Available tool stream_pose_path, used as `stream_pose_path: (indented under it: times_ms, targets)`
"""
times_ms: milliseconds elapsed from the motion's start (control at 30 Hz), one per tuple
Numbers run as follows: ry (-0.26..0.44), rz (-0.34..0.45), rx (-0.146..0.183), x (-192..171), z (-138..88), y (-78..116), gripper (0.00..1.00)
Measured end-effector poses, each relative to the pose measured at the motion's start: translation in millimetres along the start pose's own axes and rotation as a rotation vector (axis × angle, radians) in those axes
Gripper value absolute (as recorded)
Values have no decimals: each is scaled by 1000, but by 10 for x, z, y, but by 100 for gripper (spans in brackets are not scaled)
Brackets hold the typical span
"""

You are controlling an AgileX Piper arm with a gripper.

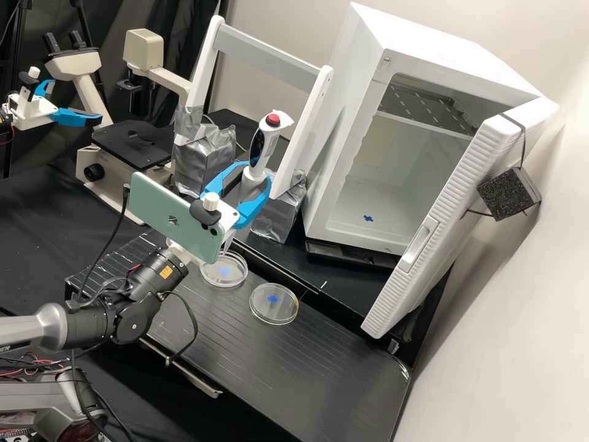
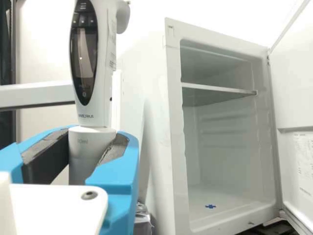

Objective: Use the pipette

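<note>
Pincer [image 1: 256,172] clasped around upright pipette [image 1: 264,147] — arm [image 1: 132,316] bent behind it, tip [image 1: 226,247] near 1 dish [image 1: 238,280]

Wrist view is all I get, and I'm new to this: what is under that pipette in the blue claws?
Observer: In the high view, two round clear dishes stand on the black board, and the pipette points its narrow tip down at the dish nearer the microscope.
Operator: Has it gone in?
Observer: The tip meets that dish's far rim in the picture; whether it is inside or just above, I can't tell.
Operator: What's on top of the pipette?
Observer: A red button, with the gripper closed around the body well below it.
</note>
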Motion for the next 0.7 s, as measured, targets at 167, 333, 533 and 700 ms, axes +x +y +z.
stream_pose_path:
  times_ms: [167, 333, 533, 700]
  targets:
    - [-2, 5, 6, -4, 4, 12, 0]
    - [0, -1, 2, -4, 2, 7, 0]
    - [8, -5, 5, 7, -17, 6, 0]
    - [58, -19, -1, 110, -149, 39, 0]
